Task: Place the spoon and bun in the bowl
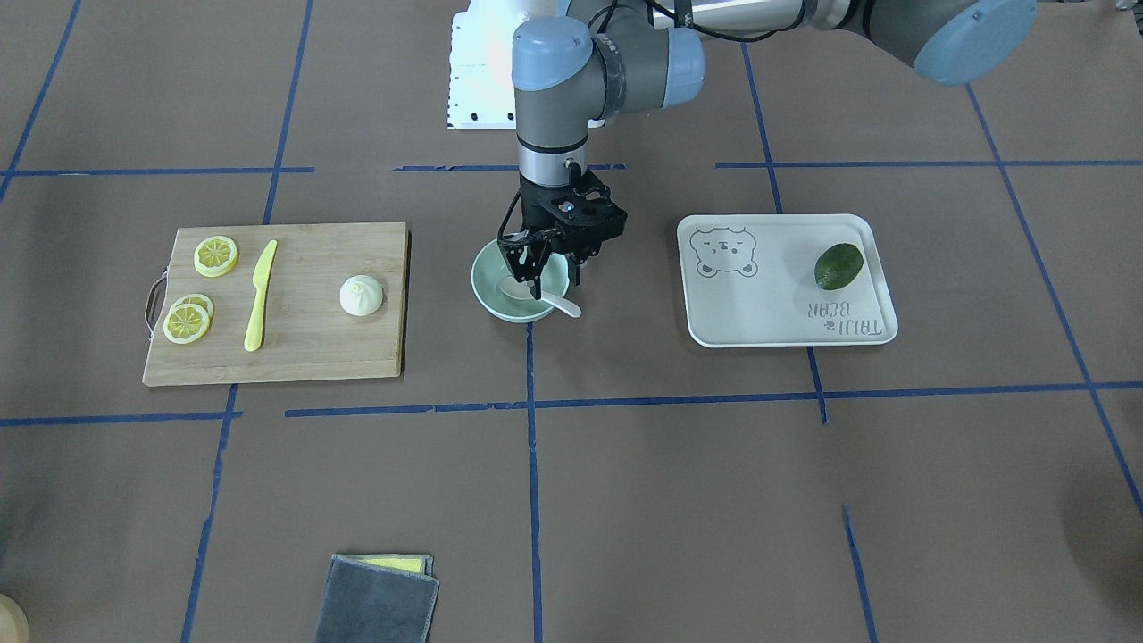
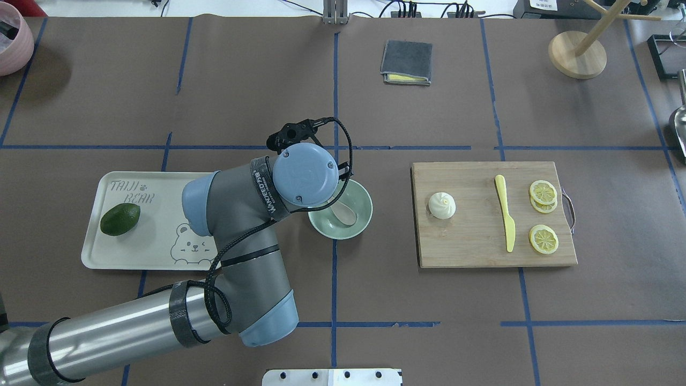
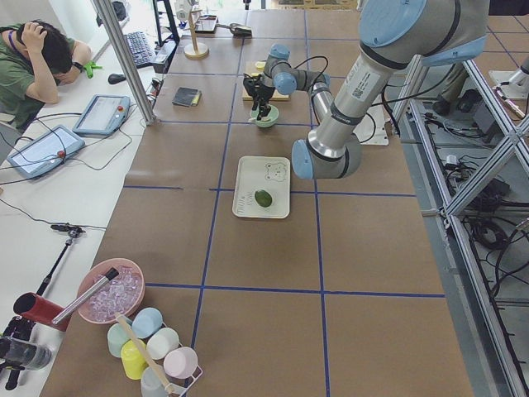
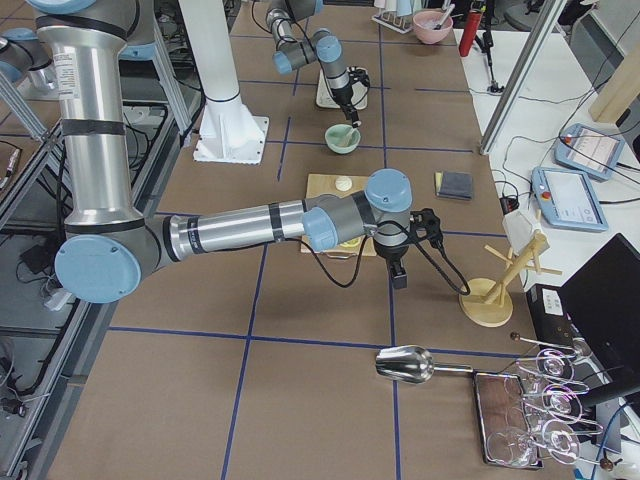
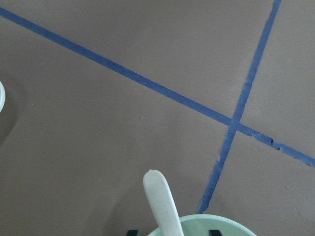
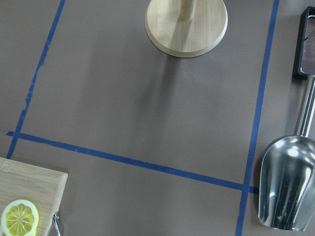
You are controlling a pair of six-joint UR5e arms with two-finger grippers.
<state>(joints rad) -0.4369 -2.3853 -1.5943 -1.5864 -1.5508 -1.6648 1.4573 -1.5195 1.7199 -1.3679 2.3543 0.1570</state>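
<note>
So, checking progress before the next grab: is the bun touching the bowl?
Apart. The overhead view shows the bun on the cutting board, with bare table between the board and the bowl.

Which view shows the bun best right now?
Overhead exterior: the bun sits unobstructed on the cutting board, pleats visible. Front-facing shows it nearly as well. In exterior right it is tiny; exterior left is too distant to tell; neither wrist view shows it.

I count one bowl point(image 2: 363, 216), one spoon point(image 2: 346, 214), one bun point(image 2: 442, 206), three lemon slices point(image 2: 543, 239), one yellow plastic knife point(image 2: 505, 220), one cutting board point(image 2: 466, 244), one bear tray point(image 2: 155, 254), one avocado point(image 2: 120, 219), one folded cloth point(image 2: 406, 60).
</note>
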